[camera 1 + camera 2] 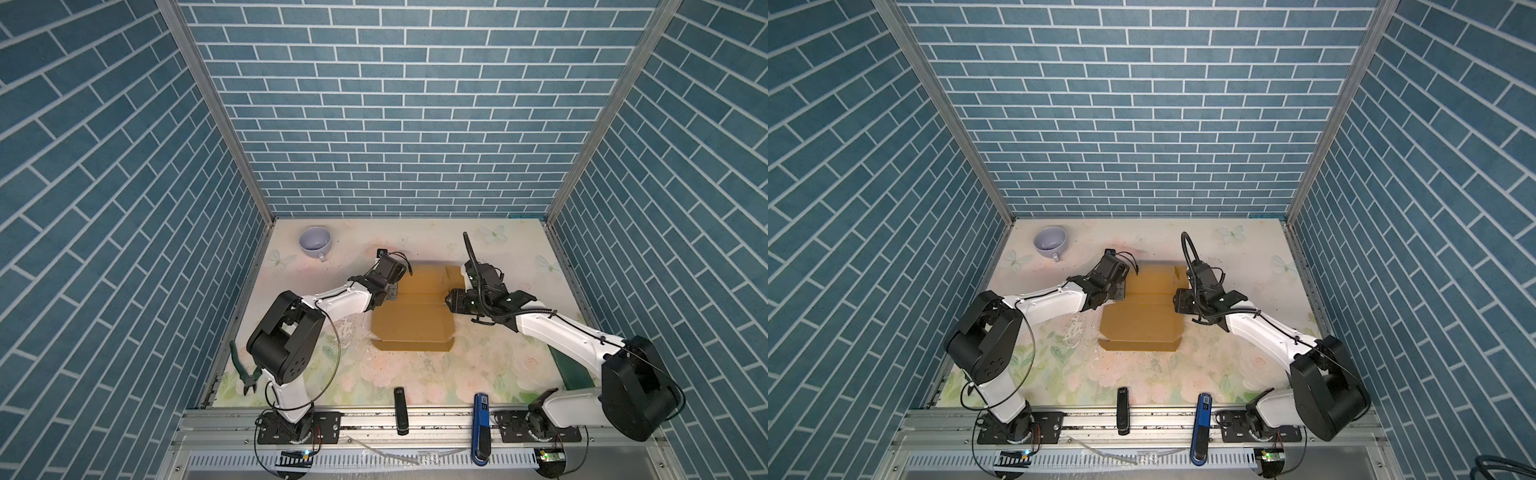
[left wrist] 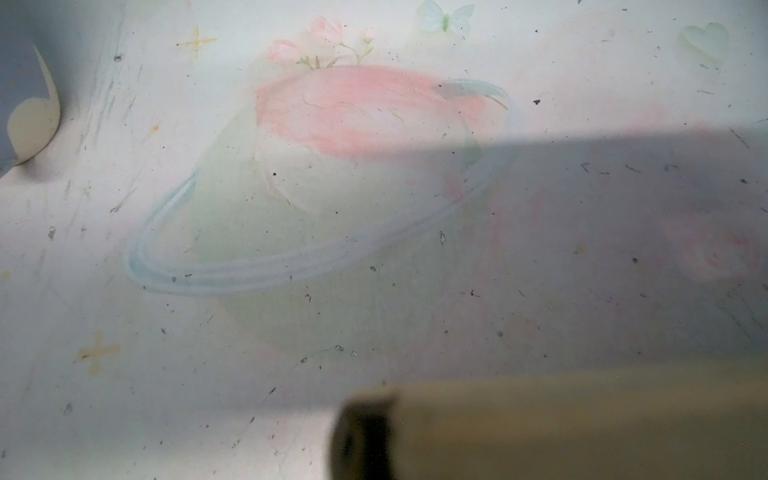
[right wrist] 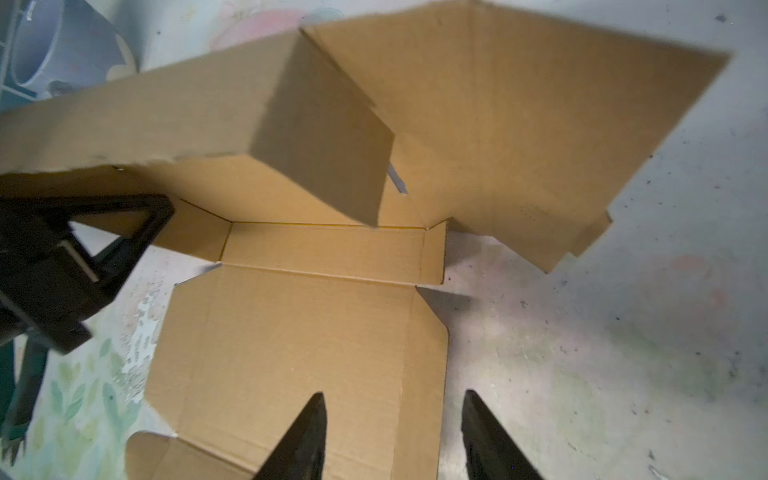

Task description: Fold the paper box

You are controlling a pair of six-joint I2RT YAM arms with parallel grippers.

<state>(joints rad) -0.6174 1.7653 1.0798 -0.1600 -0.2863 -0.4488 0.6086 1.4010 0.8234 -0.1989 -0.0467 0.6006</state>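
Note:
The tan paper box (image 1: 411,328) (image 1: 1142,328) lies part-folded in the middle of the floral mat, its near panel flat and its far flaps raised. My left gripper (image 1: 392,293) (image 1: 1121,293) is at the box's left side, shut on the raised side flap. In the left wrist view one dark finger (image 2: 361,436) shows against blurred cardboard (image 2: 582,428). My right gripper (image 1: 451,300) (image 1: 1177,300) (image 3: 392,415) hovers open over the right edge of the flat panel (image 3: 291,353), one fingertip above cardboard, one above the mat, holding nothing.
A lavender cup (image 1: 315,242) (image 1: 1050,241) stands at the back left. Green-handled pliers (image 1: 245,370) lie by the left arm's base. A black bar (image 1: 400,409) and a blue bar (image 1: 482,419) sit on the front rail. A green strip (image 1: 573,370) lies under the right arm.

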